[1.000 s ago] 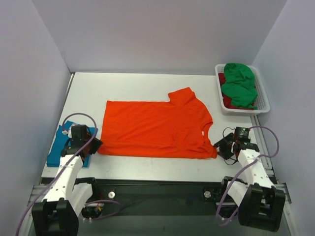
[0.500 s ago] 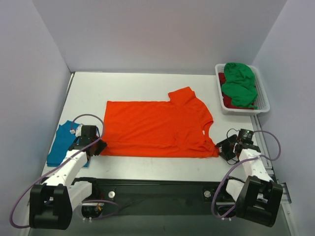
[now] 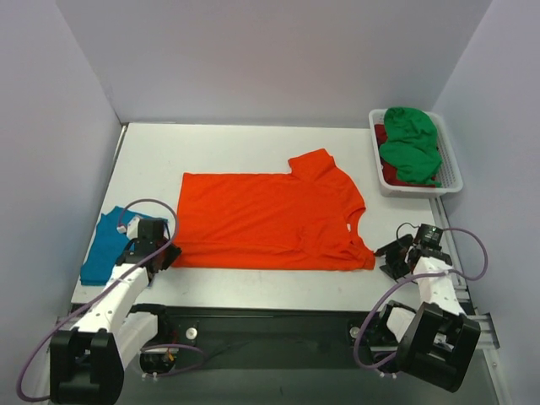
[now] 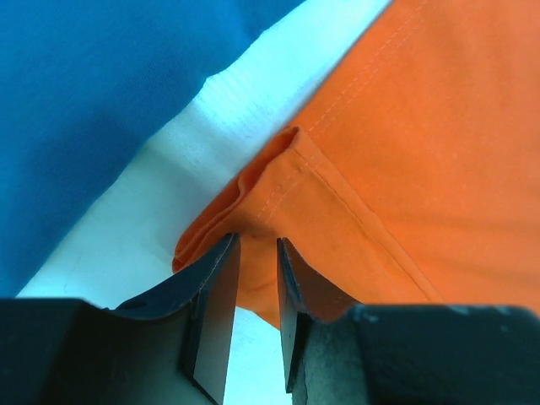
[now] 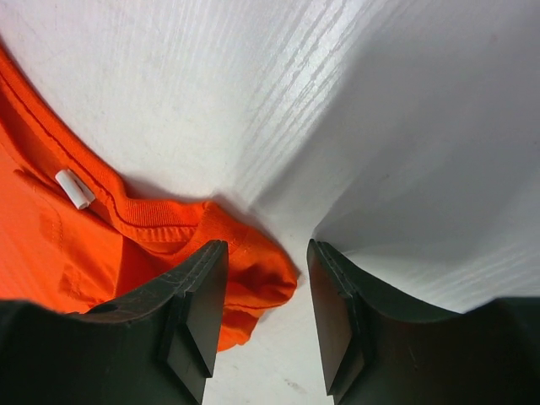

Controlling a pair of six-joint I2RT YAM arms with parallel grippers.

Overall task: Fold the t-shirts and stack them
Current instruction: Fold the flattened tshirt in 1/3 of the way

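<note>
The orange t-shirt (image 3: 270, 219) lies spread on the table, collar to the right and one sleeve pointing to the back. My left gripper (image 3: 169, 253) is at its near-left corner. In the left wrist view the hem corner (image 4: 278, 181) sits at the tips of the gripper (image 4: 253, 245), whose jaws stand narrowly apart and open. My right gripper (image 3: 384, 256) is at the near-right corner. It is open (image 5: 266, 249) and straddles a bunched fold of orange cloth (image 5: 253, 270) below the collar. The folded teal t-shirt (image 3: 105, 245) lies to the left of the left gripper.
A white slatted basket (image 3: 451, 173) at the back right holds a green t-shirt (image 3: 409, 143) on top of a dark red one (image 3: 381, 135). Grey walls close in the table on the left, back and right. The table's front edge runs just on the near side of both grippers.
My left gripper has stayed at the orange t-shirt's near-left corner. The right gripper has shifted slightly right and its jaws have widened a little.
</note>
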